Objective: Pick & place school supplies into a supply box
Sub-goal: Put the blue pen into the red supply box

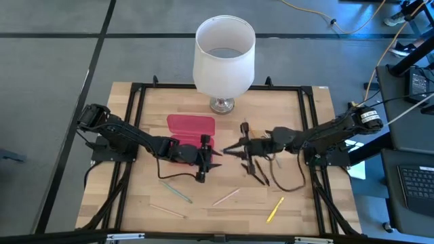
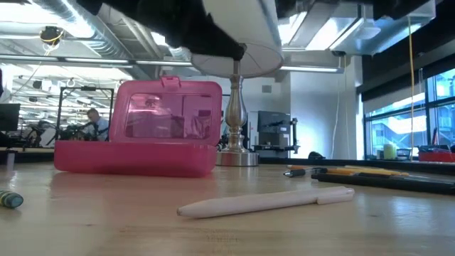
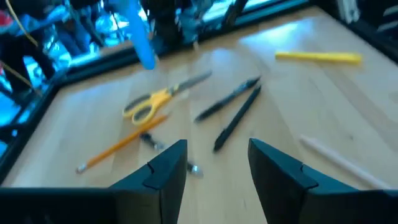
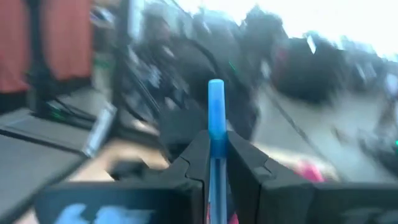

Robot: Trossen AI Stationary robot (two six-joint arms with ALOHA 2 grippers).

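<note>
The supply box (image 1: 191, 126), translucent pink, stands at the table's middle left with its lid raised upright (image 2: 170, 108). My left gripper (image 3: 214, 152) hovers open beside it (image 1: 205, 163) with nothing between its fingers. My right gripper (image 4: 216, 155) hangs at mid-table (image 1: 229, 149), shut on a blue pen (image 4: 216, 109). Yellow-handled scissors (image 3: 152, 99), an orange pencil (image 3: 118, 148) and black pens (image 3: 233, 106) lie flat on the wood below it. A pale pen (image 2: 266, 201), a yellow marker (image 1: 274, 209) and a green pencil (image 1: 176, 193) lie nearer the front edge. My right gripper pinches the blue pen's shaft (image 4: 216, 140) between its two fingers. The pen lies along the fingers and its free end (image 4: 216, 87) sticks out past their tips. The fingers point about level toward the table's left. The pen is lifted clear of the table (image 3: 140, 37).
A white lampshade (image 1: 224, 54) on a metal foot (image 2: 237, 153) stands at the table's far middle, just behind the box. A black frame (image 1: 135, 88) runs along the table's edges. Bare wood lies along the near edge between the scattered pens.
</note>
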